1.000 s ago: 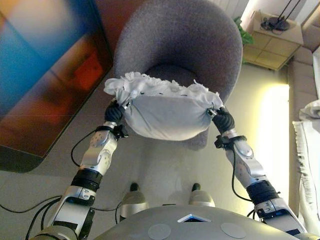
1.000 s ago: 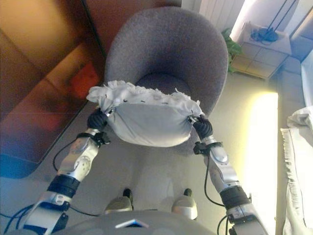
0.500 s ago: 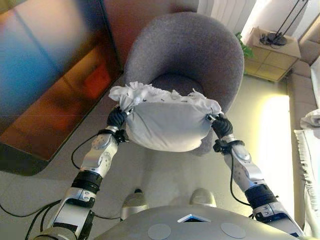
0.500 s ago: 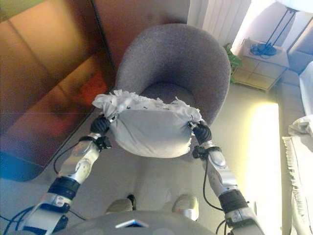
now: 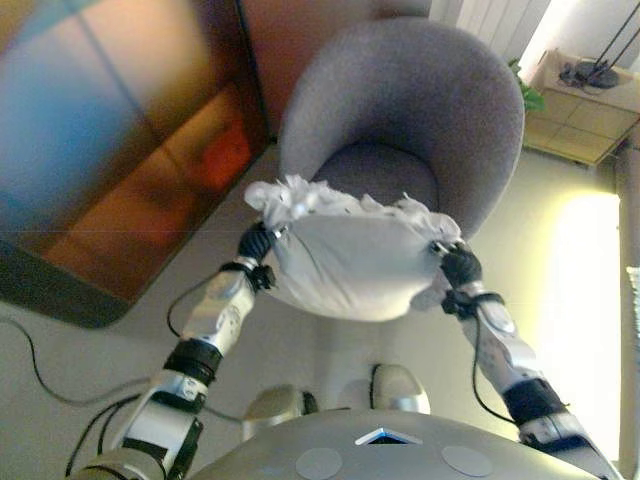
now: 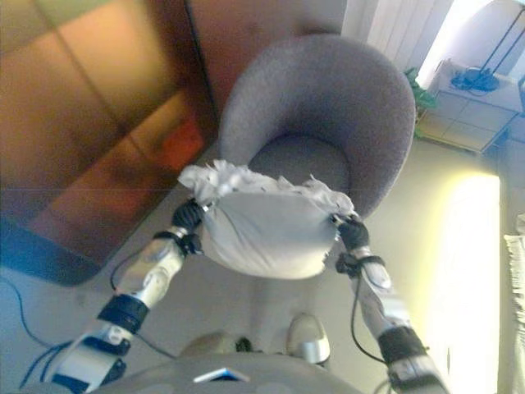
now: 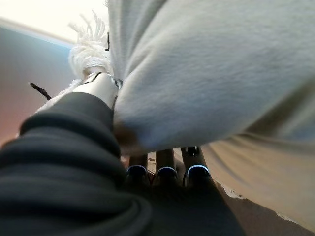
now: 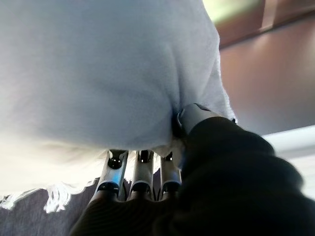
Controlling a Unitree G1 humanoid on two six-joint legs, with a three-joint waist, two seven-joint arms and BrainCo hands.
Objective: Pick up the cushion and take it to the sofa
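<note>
A pale grey cushion [image 5: 350, 265] with a white fringed edge hangs in the air in front of the grey armchair [image 5: 410, 110], held between both hands. My left hand [image 5: 256, 243] grips its left end and my right hand [image 5: 458, 266] its right end. In the left wrist view the fingers [image 7: 165, 167] curl under the cushion [image 7: 206, 78] with the thumb pressed to the cloth. The right wrist view shows fingers [image 8: 140, 174] curled under the cushion [image 8: 98, 69] in the same way. The edge of a sofa can be made out at the far right.
The round-backed armchair stands straight ahead. A large dark glossy panel [image 5: 110, 150] lies on the left. A pale side table [image 5: 585, 95] with a lamp base stands at the back right. Bright pale floor [image 5: 580, 300] runs along the right side.
The whole picture has shifted, so the camera has moved; armchair and cushion now sit further right in view. The cushion stays held between both hands in the same grip.
</note>
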